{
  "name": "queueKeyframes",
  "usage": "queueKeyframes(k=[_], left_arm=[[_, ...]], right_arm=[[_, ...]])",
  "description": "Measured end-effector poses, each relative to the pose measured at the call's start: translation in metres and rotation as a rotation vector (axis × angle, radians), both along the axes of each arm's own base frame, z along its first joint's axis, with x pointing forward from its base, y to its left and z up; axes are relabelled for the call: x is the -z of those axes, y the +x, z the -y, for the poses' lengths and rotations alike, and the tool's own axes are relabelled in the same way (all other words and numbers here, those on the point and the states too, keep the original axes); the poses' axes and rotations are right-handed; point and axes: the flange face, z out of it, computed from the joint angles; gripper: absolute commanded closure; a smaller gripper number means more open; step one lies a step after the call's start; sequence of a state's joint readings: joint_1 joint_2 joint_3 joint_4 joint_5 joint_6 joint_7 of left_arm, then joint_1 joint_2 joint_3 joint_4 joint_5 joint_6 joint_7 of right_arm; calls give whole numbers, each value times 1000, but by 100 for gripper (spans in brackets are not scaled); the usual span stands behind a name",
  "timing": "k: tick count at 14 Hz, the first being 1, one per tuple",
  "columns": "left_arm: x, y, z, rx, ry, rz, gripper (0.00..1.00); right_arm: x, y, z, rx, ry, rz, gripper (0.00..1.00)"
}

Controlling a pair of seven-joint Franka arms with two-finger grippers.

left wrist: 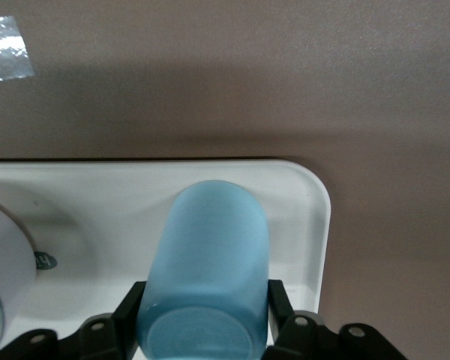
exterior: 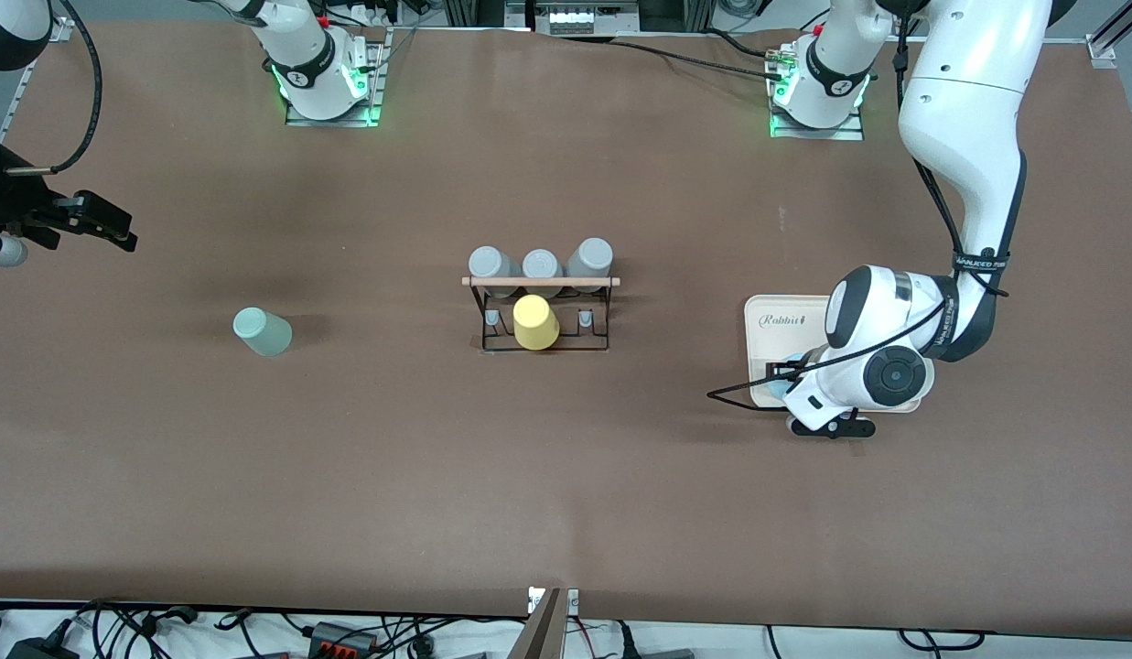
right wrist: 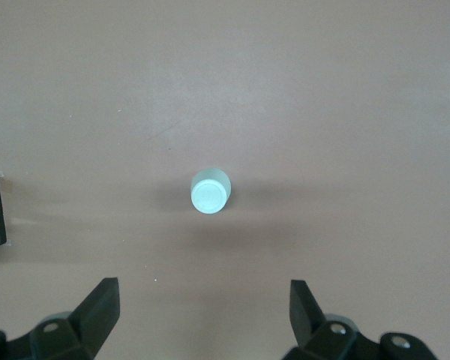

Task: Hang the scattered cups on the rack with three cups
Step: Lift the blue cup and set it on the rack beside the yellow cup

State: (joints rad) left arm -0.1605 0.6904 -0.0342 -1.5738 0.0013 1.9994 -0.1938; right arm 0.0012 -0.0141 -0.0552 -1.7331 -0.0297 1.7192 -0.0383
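Brown paper covers the table (exterior: 566, 494). Left gripper (left wrist: 202, 330) clamps the blue cup (left wrist: 206, 277) over the white tray (left wrist: 97, 217); right gripper (right wrist: 202, 315) hangs wide open.

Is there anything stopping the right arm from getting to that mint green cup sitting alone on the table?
Probably not. The mint green cup stands alone on bare table, well apart from the rack. The right gripper hangs above it, fingers wide open, nothing between them.

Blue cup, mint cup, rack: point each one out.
blue cup (left wrist: 206, 270), left wrist view, on its side wall, between the left claw's fingers.
mint cup (exterior: 263, 331), front view, on its side.
rack (exterior: 540, 282), front view, on its wooden top rod.
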Motion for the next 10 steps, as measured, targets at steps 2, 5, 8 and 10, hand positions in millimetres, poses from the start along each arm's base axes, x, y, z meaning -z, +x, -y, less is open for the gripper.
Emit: queueKeyframes(k=[2,5,8,10], left_arm=[[-5,4,0,-1,-2,12,100],[-28,11,5,4,-13,54,99],[-83,14,52,53,-73,135,99],[-131,6,107,40,-127,195,100]], right_arm=[[0,0,0,0,0,-1,0],[0,0,0,0,0,-3,0],[0,0,0,0,0,-3,0],[0,0,0,0,0,-3,0]])
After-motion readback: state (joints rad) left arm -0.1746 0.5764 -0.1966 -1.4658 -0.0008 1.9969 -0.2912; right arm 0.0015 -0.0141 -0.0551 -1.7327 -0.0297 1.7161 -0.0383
